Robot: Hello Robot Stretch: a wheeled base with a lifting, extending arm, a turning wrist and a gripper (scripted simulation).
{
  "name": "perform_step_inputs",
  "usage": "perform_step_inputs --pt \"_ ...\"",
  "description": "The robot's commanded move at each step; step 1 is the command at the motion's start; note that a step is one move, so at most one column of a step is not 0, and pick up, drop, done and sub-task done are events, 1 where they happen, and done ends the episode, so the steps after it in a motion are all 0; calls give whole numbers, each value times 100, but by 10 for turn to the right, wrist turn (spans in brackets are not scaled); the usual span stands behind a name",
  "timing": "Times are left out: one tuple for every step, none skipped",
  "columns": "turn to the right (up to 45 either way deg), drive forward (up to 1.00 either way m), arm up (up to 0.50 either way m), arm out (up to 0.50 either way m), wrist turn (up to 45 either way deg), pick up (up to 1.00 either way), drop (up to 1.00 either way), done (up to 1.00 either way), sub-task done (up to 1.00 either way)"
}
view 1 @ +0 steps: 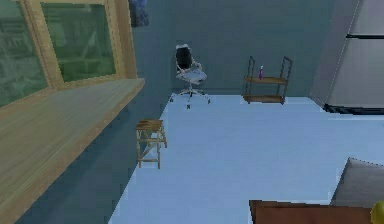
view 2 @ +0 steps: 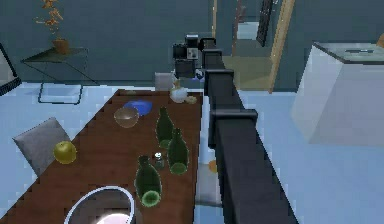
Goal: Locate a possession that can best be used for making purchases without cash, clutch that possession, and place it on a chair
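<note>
Early stage, you're hunting the card | jaws at table [view 2: 98,138] far end, can't tell if they hold anything | grasp and chair [view 1: 190,68] drop left.

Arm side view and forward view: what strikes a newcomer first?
In the arm side view, the dark arm rises beside a wooden table with three green bottles. In the forward view, a white office chair stands at the far wall, a small wooden stool nearer.
</note>
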Motion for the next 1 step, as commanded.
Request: perform_step_inputs --pt "0 0 0 0 270 0 0 0 0"
